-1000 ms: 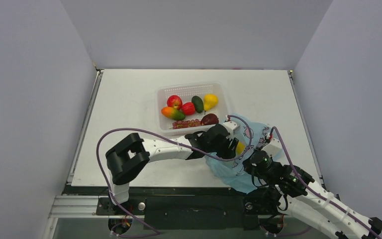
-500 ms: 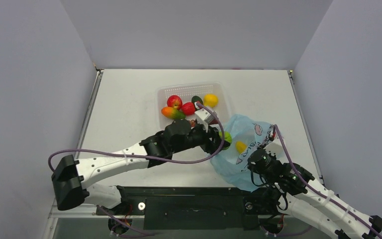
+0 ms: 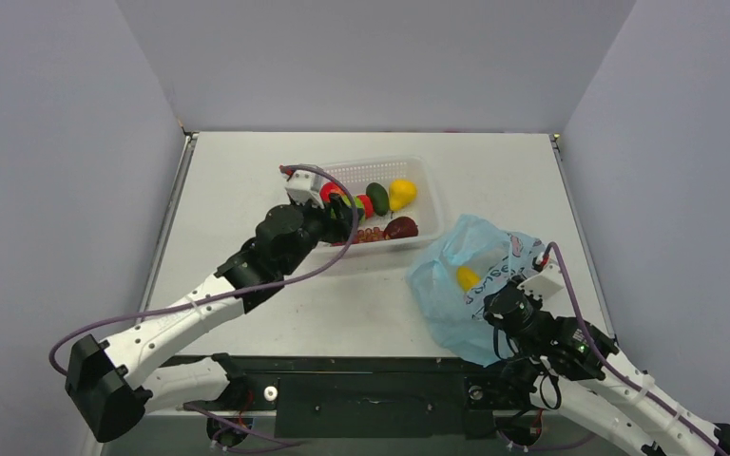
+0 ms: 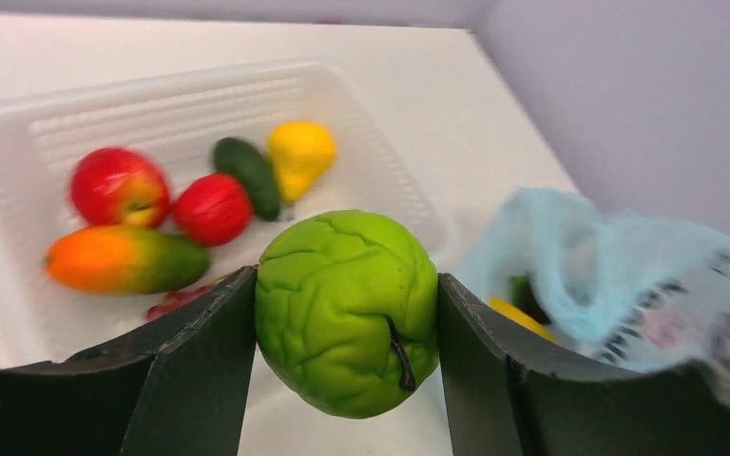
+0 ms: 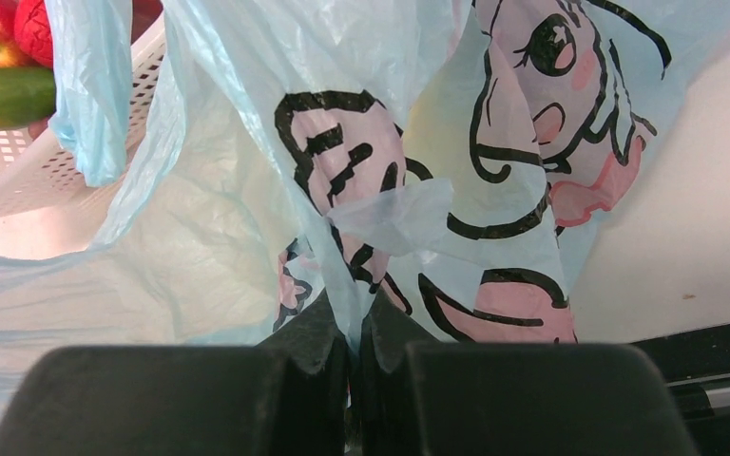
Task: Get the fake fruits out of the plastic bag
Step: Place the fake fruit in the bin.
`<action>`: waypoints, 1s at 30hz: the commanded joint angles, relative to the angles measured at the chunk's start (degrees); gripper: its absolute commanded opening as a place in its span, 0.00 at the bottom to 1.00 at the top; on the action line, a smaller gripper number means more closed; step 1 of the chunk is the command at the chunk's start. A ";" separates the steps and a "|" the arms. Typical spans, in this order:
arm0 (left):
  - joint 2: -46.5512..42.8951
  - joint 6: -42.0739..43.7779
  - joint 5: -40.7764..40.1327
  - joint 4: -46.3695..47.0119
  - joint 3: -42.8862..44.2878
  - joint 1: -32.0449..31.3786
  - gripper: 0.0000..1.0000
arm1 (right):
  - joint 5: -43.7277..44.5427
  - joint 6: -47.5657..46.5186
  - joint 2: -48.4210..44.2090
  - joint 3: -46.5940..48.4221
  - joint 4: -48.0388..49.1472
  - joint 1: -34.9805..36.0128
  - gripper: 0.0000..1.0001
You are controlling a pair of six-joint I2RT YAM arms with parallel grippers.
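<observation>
My left gripper (image 4: 345, 285) is shut on the green bell pepper, both fingers pressed against its sides. In the top view it hangs over the left part of the white basket (image 3: 420, 171). A red apple (image 4: 119, 185), an orange-green mango (image 4: 124, 258) and a dark purple fruit (image 3: 400, 227) lie in the basket. The light blue plastic bag (image 3: 480, 252) sits right of the basket with a yellow banana (image 3: 468, 277) inside. My right gripper (image 5: 354, 332) is shut on a fold of the plastic bag (image 5: 247, 237) at its near edge.
The basket also holds a dark green avocado (image 4: 247, 176), a yellow pear (image 4: 299, 157), a small red fruit (image 4: 212, 209) and a grape bunch (image 3: 371, 234). Grey walls close in the table on three sides. The table's front edge runs just below the bag.
My left arm has swung from the bag's mouth up and left to over the basket, carrying the bell pepper. The bag has shifted slightly right, still pinched by the right gripper.
</observation>
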 commanded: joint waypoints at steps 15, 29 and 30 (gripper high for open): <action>23.52 -5.97 11.27 -6.22 6.56 16.48 0.38 | 4.32 -1.02 -0.09 3.14 -1.10 0.21 0.00; 22.65 -1.45 12.00 -7.79 8.63 17.08 0.89 | 6.92 -6.10 4.75 8.44 0.17 0.26 0.00; 21.69 -1.40 12.39 -7.36 7.35 17.07 0.90 | 6.90 -7.05 5.24 8.92 0.72 0.15 0.00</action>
